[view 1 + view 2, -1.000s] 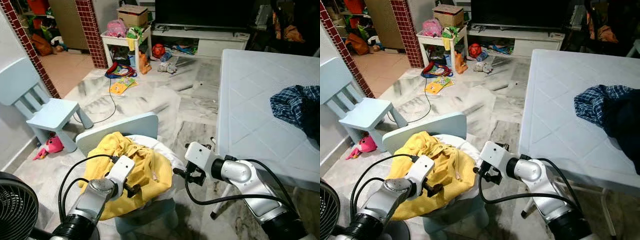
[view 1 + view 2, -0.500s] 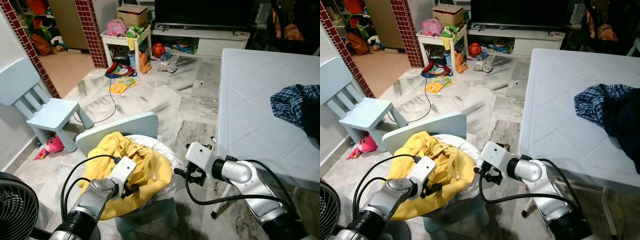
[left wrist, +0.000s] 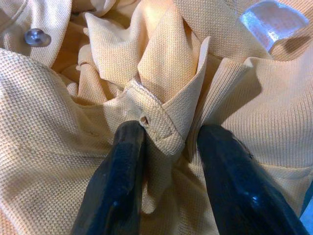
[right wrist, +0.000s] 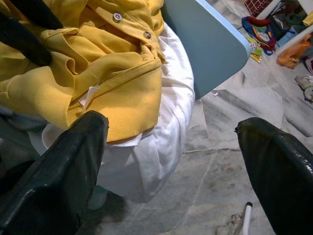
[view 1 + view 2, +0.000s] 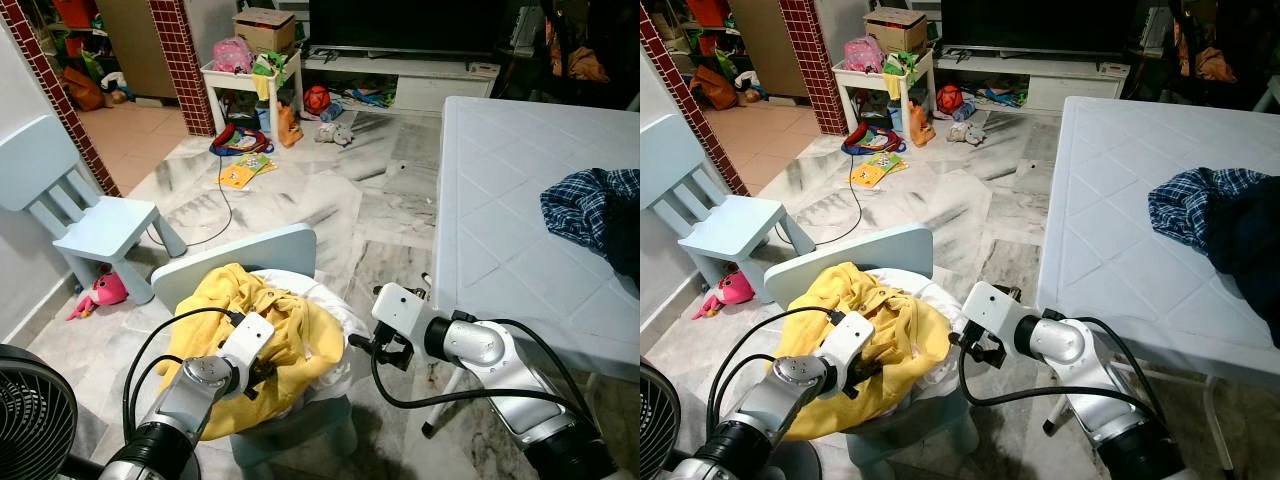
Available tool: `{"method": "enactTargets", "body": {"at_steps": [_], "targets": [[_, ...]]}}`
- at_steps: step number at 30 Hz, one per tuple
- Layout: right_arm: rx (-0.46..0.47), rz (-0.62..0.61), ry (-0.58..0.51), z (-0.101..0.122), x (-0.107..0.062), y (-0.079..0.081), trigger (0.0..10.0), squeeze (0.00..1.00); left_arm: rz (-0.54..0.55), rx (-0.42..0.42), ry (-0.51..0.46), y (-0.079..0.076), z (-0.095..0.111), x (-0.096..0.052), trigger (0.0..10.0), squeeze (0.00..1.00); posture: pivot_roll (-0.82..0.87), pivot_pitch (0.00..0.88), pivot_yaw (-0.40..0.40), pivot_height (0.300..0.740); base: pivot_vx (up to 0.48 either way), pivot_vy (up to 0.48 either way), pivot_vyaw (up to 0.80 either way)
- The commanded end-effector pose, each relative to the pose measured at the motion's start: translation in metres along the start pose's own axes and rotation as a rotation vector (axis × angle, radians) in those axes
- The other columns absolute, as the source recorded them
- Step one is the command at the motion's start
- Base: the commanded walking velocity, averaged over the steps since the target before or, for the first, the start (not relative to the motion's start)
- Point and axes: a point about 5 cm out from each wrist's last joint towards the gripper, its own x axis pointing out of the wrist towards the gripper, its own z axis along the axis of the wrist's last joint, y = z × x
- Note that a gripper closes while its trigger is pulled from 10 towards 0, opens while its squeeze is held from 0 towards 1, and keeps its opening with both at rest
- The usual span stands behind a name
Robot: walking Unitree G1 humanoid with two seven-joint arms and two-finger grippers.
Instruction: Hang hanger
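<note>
A yellow polo shirt [image 5: 295, 330] lies bunched on a small pale blue chair [image 5: 250, 256], over a white garment [image 5: 338, 312]. My left gripper [image 5: 262, 368] is pushed down into the shirt. In the left wrist view its black fingers [image 3: 120, 161] pinch a raised fold of the button placket [image 3: 164, 115]. A clear plastic piece [image 3: 274, 19] peeks out of the fabric beyond it. My right gripper [image 5: 362, 345] hovers open beside the chair's right edge, clear of the shirt, with nothing between its fingers [image 4: 73, 161].
A white table [image 5: 500, 200] stands close on the right with a blue plaid cloth [image 5: 590, 205] on it. A black fan [image 5: 30, 420] is at the lower left. Another pale blue chair [image 5: 100, 225] stands against the left wall. Toys and a cable litter the marble floor [image 5: 330, 200] ahead.
My left gripper has closed on a fold of the yellow shirt, bunching the cloth toward it. The right arm has barely moved.
</note>
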Motion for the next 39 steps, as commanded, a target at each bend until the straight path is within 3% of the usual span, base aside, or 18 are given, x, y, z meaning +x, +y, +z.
{"method": "enactTargets", "body": {"at_steps": [1, 15, 18, 19, 20, 21, 23, 25, 29, 33, 39], "targets": [[-0.010, -0.018, -0.011, 0.004, -0.002, -0.007, 10.0, 0.00, 0.018, 0.009, -0.008, 0.004, 0.003, 0.000, 0.0, 0.00, -0.09, 0.007, 0.043, 0.740, 0.000, 0.000, 0.00], [-0.009, -0.029, -0.006, 0.003, -0.002, -0.009, 10.0, 0.00, 0.150, -0.015, -0.129, 0.012, 0.008, -0.007, 0.0, 0.00, -0.09, 0.007, 0.043, 0.740, 0.000, 0.000, 0.00], [-0.009, -0.031, -0.006, 0.003, -0.002, -0.009, 10.0, 0.00, 0.236, -0.016, -0.221, 0.019, 0.016, -0.013, 0.0, 0.00, -0.09, 0.007, 0.040, 0.740, 0.000, 0.000, 0.00], [-0.008, -0.031, -0.006, 0.003, -0.002, -0.010, 10.0, 0.00, 0.269, 0.001, -0.324, 0.020, 0.027, -0.020, 0.0, 0.00, -0.09, 0.007, 0.040, 0.740, 0.000, 0.000, 0.00], [-0.009, -0.032, -0.006, 0.003, -0.002, -0.010, 10.0, 0.00, 0.270, 0.008, -0.357, 0.020, 0.031, -0.023, 0.0, 0.00, -0.09, 0.007, 0.038, 0.740, 0.000, 0.000, 0.00], [-0.008, -0.032, -0.005, 0.002, -0.002, -0.010, 10.0, 0.00, 0.226, 0.022, -0.442, 0.012, 0.040, -0.027, 0.0, 0.00, -0.09, 0.006, 0.037, 0.740, 0.000, 0.000, 0.00], [-0.008, -0.033, -0.004, 0.002, -0.002, -0.010, 10.0, 0.00, 0.218, 0.021, -0.471, 0.010, 0.043, -0.030, 0.0, 0.00, -0.09, 0.005, 0.036, 0.740, 0.000, 0.000, 0.00], [-0.009, -0.035, -0.002, 0.002, -0.001, -0.011, 10.0, 0.00, 0.224, 0.012, -0.573, 0.004, 0.057, -0.039, 0.0, 0.00, -0.09, 0.003, 0.034, 0.740, 0.000, 0.000, 0.00], [-0.008, -0.039, -0.002, 0.002, 0.000, -0.013, 10.0, 0.00, 0.244, 0.012, -0.640, 0.003, 0.069, -0.043, 0.0, 0.00, -0.08, 0.000, 0.032, 0.740, 0.000, 0.000, 0.00], [-0.012, -0.043, -0.005, 0.003, 0.001, -0.015, 10.0, 0.00, 0.282, 0.001, -0.630, 0.006, 0.073, -0.043, 0.0, 0.00, -0.09, 0.000, 0.033, 0.740, 0.000, 0.000, 0.00], [-0.010, -0.051, -0.001, 0.001, -0.001, -0.017, 10.0, 0.00, 0.244, -0.060, -0.464, -0.005, 0.043, -0.038, 0.0, 0.00, -0.09, 0.000, 0.036, 0.740, 0.000, 0.000, 0.00]]}}
